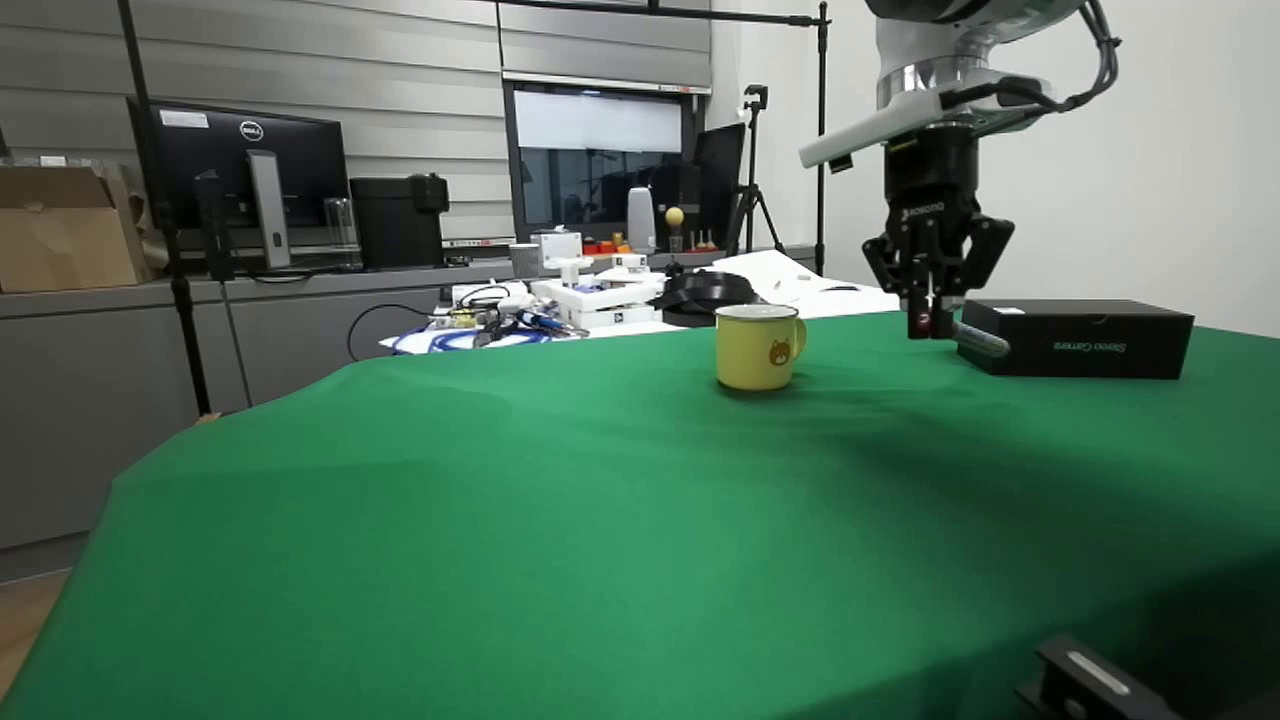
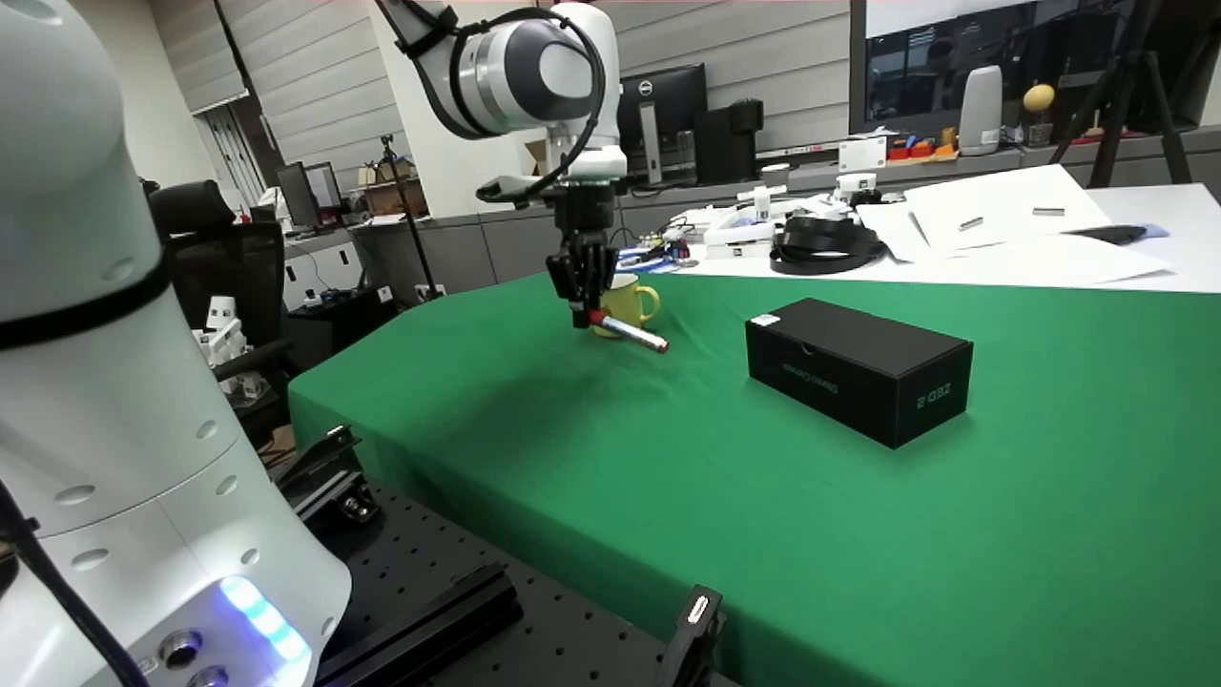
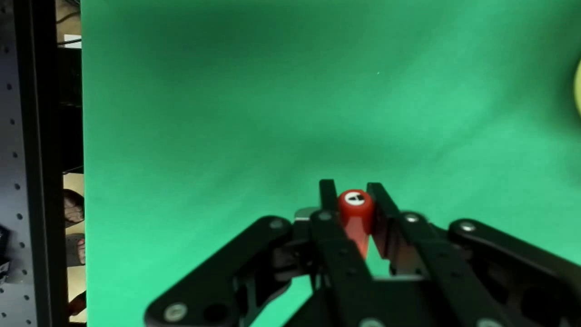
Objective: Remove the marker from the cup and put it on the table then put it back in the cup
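Black, jointed fingers (image 3: 384, 204) are gripping the slim red-and-white marker (image 2: 630, 330) near its red end; in the wrist view that end sits between the tips, body running toward 6 o'clock and partly hidden by them. Long axis well off vertical: in both exterior views the free end juts from the fingers toward about 4 o'clock. In an exterior view the small, round, yellow, enamel-looking mug (image 1: 745, 350) stands upright on the green cloth-covered bench (image 1: 560, 480) at roughly 9 o'clock from the fingers; in the wrist view only a sliver of it shows, near 2 o'clock. Marker is therefore outside the mug, and judged to be clear of the bench, no contact being visible. Whether laying down or return comes next cannot be settled here. Judgement: axis as held suits laying down, straight descent, free end probably landing first; a return would need it turned near upright, then carried toward wrist-view 2 o'clock.
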`<state>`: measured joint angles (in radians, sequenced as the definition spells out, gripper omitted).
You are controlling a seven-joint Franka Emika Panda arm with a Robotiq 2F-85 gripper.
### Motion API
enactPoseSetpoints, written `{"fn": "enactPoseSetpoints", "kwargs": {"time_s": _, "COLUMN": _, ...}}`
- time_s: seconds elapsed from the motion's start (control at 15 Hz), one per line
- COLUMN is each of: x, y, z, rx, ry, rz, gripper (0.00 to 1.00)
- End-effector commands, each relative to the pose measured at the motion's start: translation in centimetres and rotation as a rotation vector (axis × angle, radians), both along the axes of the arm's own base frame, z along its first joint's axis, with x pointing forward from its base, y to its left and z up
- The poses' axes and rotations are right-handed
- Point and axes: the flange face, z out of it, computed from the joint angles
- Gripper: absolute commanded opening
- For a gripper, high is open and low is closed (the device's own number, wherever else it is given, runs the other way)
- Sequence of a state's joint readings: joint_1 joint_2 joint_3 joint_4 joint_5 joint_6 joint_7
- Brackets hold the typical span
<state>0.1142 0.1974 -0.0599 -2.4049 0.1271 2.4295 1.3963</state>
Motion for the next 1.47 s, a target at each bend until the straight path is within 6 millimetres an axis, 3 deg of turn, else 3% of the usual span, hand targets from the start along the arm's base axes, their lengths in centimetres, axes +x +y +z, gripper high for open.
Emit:
{"fn": "enactPoseSetpoints", "kwargs": {"time_s": 0.0, "x": -2.5, "y": -2.1, "z": -0.9, "rx": -0.026, "ry": -0.014, "rz": -0.045, "gripper": 0.05}}
{"fn": "enactPoseSetpoints", "kwargs": {"time_s": 0.53, "x": -4.0, "y": -4.7, "z": -3.8, "rx": -0.023, "ry": -0.021, "rz": -0.101, "gripper": 0.05}}
{"fn": "enactPoseSetpoints", "kwargs": {"time_s": 0.6, "x": -4.1, "y": -4.8, "z": -4.0, "rx": -0.025, "ry": -0.021, "rz": -0.105, "gripper": 0.47}}
{"fn": "enactPoseSetpoints", "kwargs": {"time_s": 0.67, "x": -4.0, "y": -5.0, "z": -4.0, "rx": -0.021, "ry": -0.019, "rz": -0.106, "gripper": 0.47}}
{"fn": "enactPoseSetpoints", "kwargs": {"time_s": 1.2, "x": -4.0, "y": -8.9, "z": -3.6, "rx": 0.006, "ry": -0.041, "rz": -0.139, "gripper": 0.98}}
{"fn": "enactPoseSetpoints", "kwargs": {"time_s": 1.4, "x": -3.8, "y": -10.5, "z": -3.7, "rx": 0.031, "ry": -0.037, "rz": -0.143, "gripper": 1.0}}
